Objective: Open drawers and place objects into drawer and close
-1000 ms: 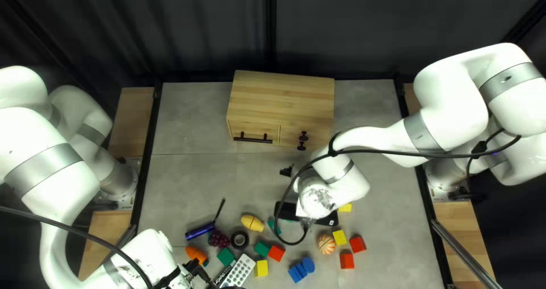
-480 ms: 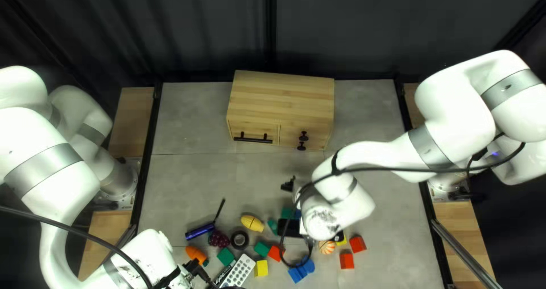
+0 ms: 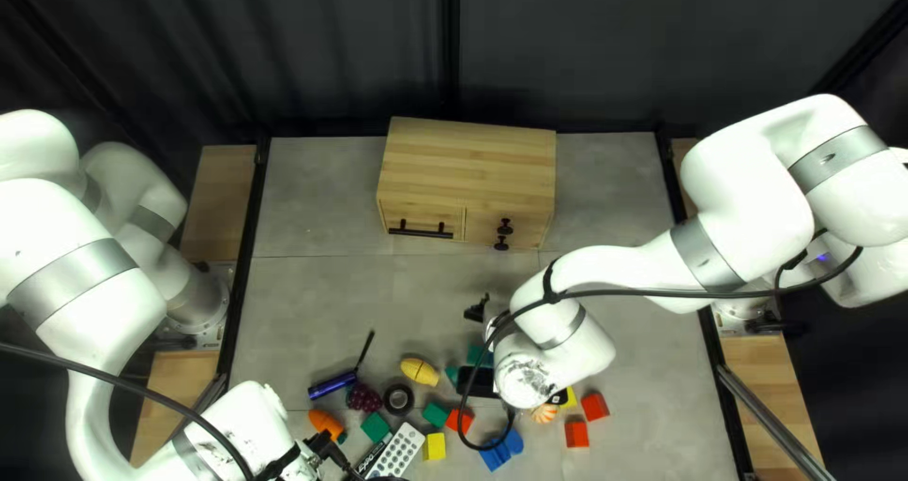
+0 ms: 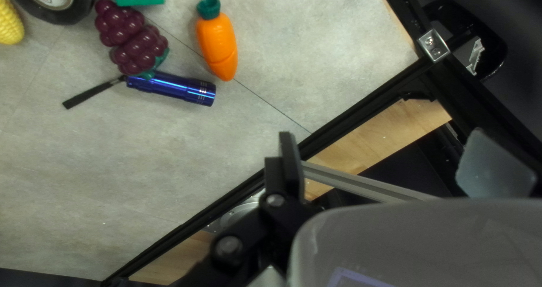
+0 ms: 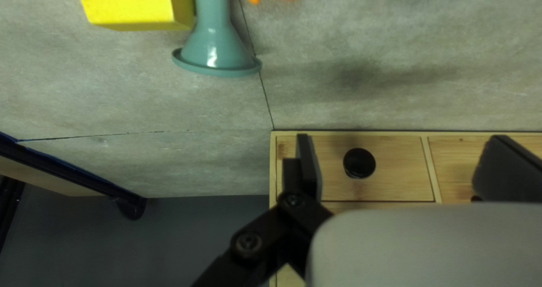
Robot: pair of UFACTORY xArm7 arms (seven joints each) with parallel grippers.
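The wooden cabinet (image 3: 468,164) stands at the table's far side with its drawers closed, a black bar handle (image 3: 421,231) and two round knobs (image 3: 505,227) on its front. My right gripper (image 3: 477,308) is between the cabinet and the loose objects; in the right wrist view my right gripper (image 5: 406,163) is open, and a round knob (image 5: 359,163) shows beyond the gap between its fingers. My left gripper (image 3: 331,451) hangs at the near left; in the left wrist view my left gripper (image 4: 389,160) is open and empty, with the carrot (image 4: 218,44) and blue flashlight (image 4: 172,88) ahead of it.
Grapes (image 3: 364,399), black tape (image 3: 398,400), corn (image 3: 419,371), a white remote (image 3: 397,451) and several colored blocks lie along the near side. The right wrist view shows a yellow block (image 5: 132,5) and a teal flared object (image 5: 214,47). A black cable loops beside my right arm.
My right arm has moved toward the table's near edge, carrying its gripper farther from the cabinet front. My left arm has stayed still.
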